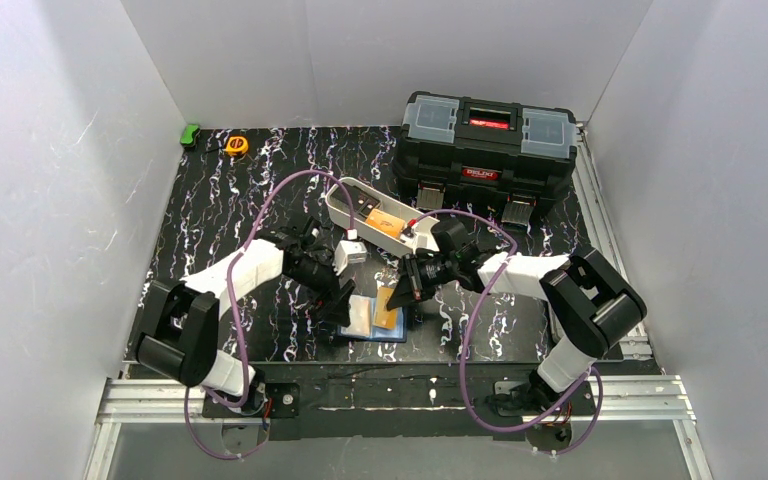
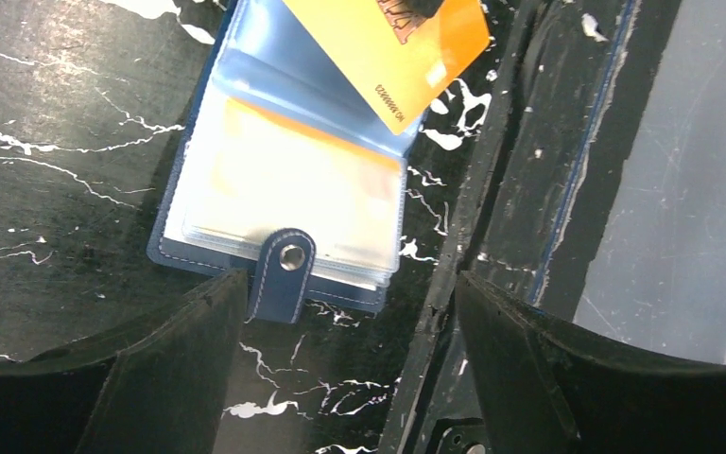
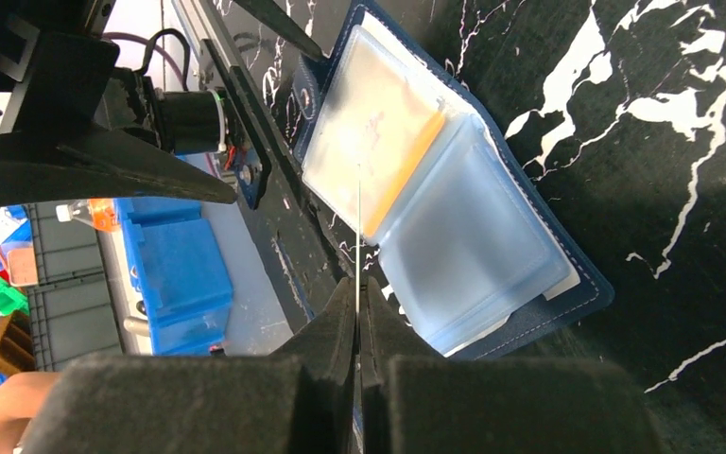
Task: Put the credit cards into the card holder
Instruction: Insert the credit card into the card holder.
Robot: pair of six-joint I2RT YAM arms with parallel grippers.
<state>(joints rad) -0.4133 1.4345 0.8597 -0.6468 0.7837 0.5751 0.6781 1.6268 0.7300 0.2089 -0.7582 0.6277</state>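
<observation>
Navy card holder (image 2: 284,274), pale blue inside; orange-yellow credit card (image 2: 388,47) over it; beneath it, black table (image 2: 57,142) veined white, perhaps faintly purple.

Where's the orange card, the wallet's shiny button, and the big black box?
orange card (image 2: 383,61): left wrist view, on its plain orange face.
card holder's snap button (image 2: 292,257): left wrist view, on the metal stud of its blue tab.
black toolbox (image 1: 487,148): top view, middle of its front.

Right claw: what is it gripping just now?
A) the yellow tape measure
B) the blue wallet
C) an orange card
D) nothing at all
C: the right claw is shut on a thin orange card, seen edge-on between its fingers and poised over the open wallet.
</observation>
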